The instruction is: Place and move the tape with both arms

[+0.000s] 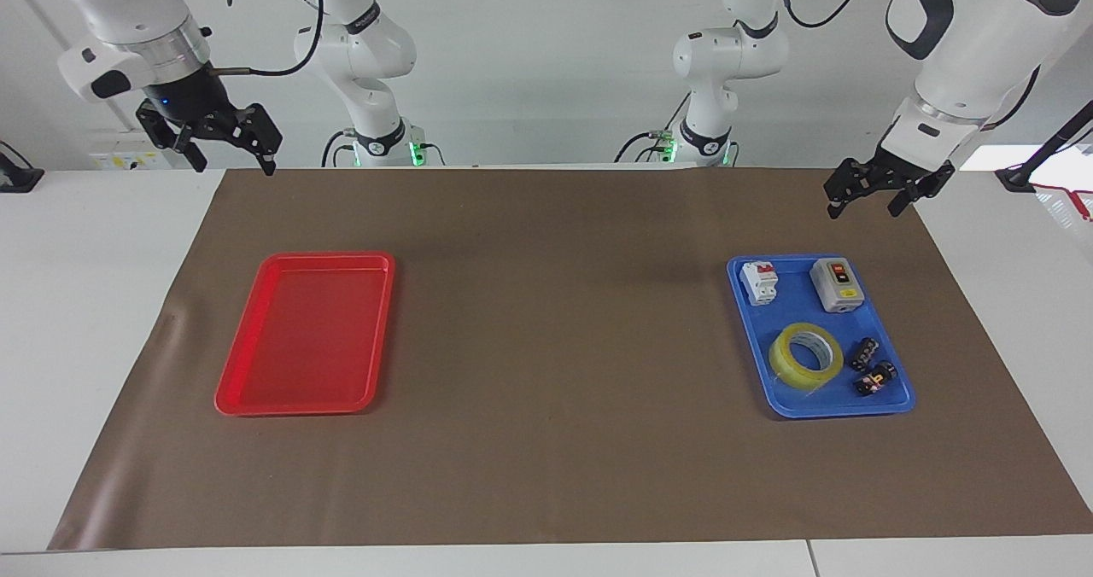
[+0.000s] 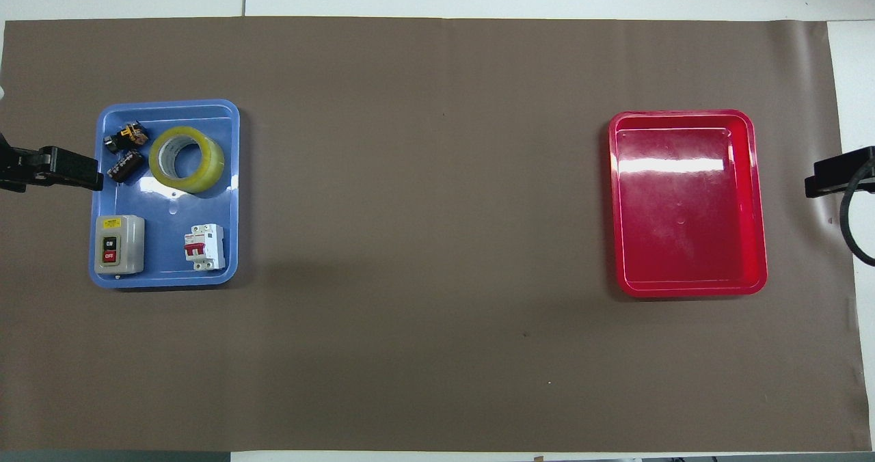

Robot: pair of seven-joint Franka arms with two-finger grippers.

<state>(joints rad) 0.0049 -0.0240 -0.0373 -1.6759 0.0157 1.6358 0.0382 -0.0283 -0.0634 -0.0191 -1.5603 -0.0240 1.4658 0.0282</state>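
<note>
The tape [image 1: 805, 354] [image 2: 186, 159], a yellowish translucent roll with a white core, lies flat in the blue tray [image 1: 790, 405] [image 2: 233, 195] toward the left arm's end of the table. My left gripper [image 1: 862, 209] [image 2: 87, 178] hangs open and empty in the air, over the mat just beside that tray's outer edge. My right gripper [image 1: 235, 166] [image 2: 828, 175] hangs open and empty above the mat's edge at the right arm's end, outward of the red tray [image 1: 299, 338] [image 2: 683, 229]. Nothing lies in the red tray.
The blue tray also holds a grey on/off switch box [image 1: 837, 285] [image 2: 119, 244], a white circuit breaker [image 1: 759, 282] [image 2: 204, 247] and two small black parts [image 1: 865, 353] [image 1: 874, 379] beside the tape. A brown mat [image 1: 555, 346] covers the table between the trays.
</note>
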